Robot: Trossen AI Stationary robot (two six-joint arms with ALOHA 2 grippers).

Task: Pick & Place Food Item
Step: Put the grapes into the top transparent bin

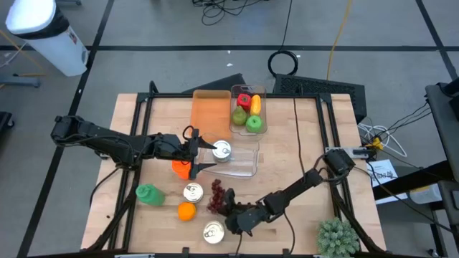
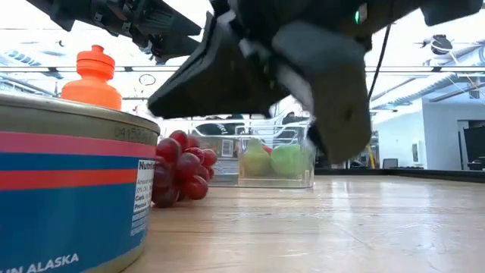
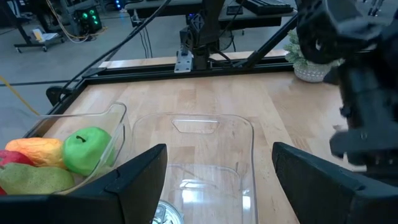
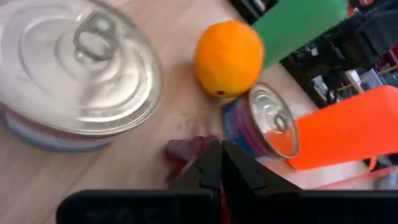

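Note:
A bunch of red grapes (image 1: 217, 199) lies on the wooden table, and also shows in the low view (image 2: 182, 171). My right gripper (image 1: 226, 213) is shut and low over the table, its fingertips (image 4: 219, 163) at the bunch's near edge, by one grape (image 4: 185, 149). My left gripper (image 1: 204, 153) is open and empty at the left end of a clear plastic container (image 1: 242, 159). A tin can (image 1: 222, 150) stands just past its fingers and shows in the left wrist view (image 3: 163, 214). My right gripper's shut fingertips stand low at the near edge of the grape bunch, slanting in from the table's right. I cannot tell whether they touch the grapes. The bunch rests on the table.
An orange (image 1: 186, 211), a green bottle (image 1: 148, 195), an orange bottle (image 1: 181, 168) and two more cans (image 1: 192, 191) (image 1: 213, 231) lie near the grapes. A second clear container (image 1: 248, 107) with fruit stands at the far edge beside an orange board (image 1: 210, 111). A potted plant (image 1: 337, 238) stands at the near right.

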